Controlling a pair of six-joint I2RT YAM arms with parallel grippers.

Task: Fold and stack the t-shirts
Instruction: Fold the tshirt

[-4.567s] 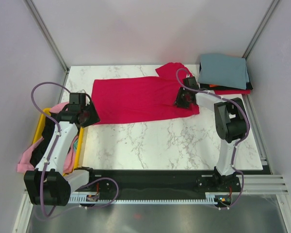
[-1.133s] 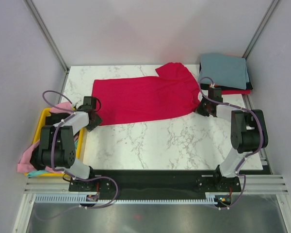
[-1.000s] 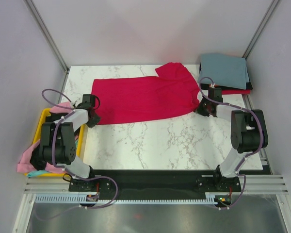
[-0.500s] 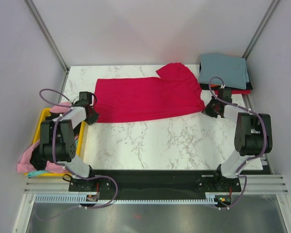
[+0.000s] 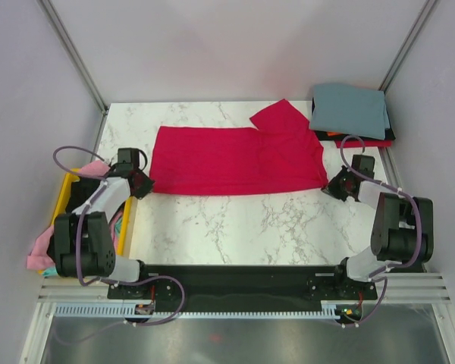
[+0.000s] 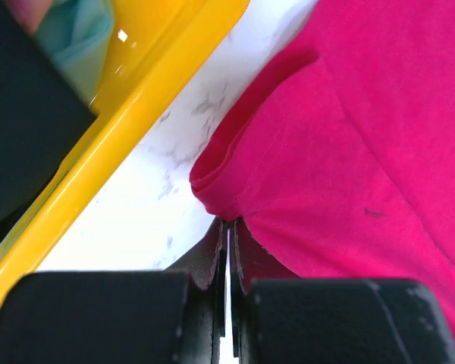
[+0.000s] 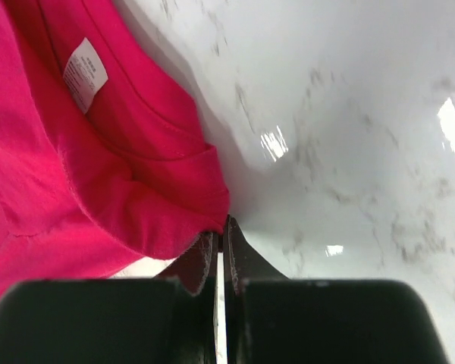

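A crimson-red t-shirt (image 5: 235,159) lies spread lengthwise across the back half of the marble table. My left gripper (image 5: 142,184) is at the shirt's left near corner, and in the left wrist view it (image 6: 229,225) is shut on the bunched hem (image 6: 212,182). My right gripper (image 5: 335,186) is at the shirt's right near corner. Seen from the right wrist, it (image 7: 221,227) is shut on a fold of red cloth near the collar, below the white neck tag (image 7: 85,73). A loose sleeve (image 5: 279,115) points toward the back.
Folded t-shirts are stacked at the back right, a grey-blue one (image 5: 349,110) on top with black and red edges under it. A yellow bin (image 5: 63,199) left of the table holds pink (image 5: 39,246), black and teal shirts. Walls enclose the table.
The left gripper has closed on the shirt's left corner. The right gripper moved outward and nearer, and the red shirt now lies stretched flatter and shifted right.
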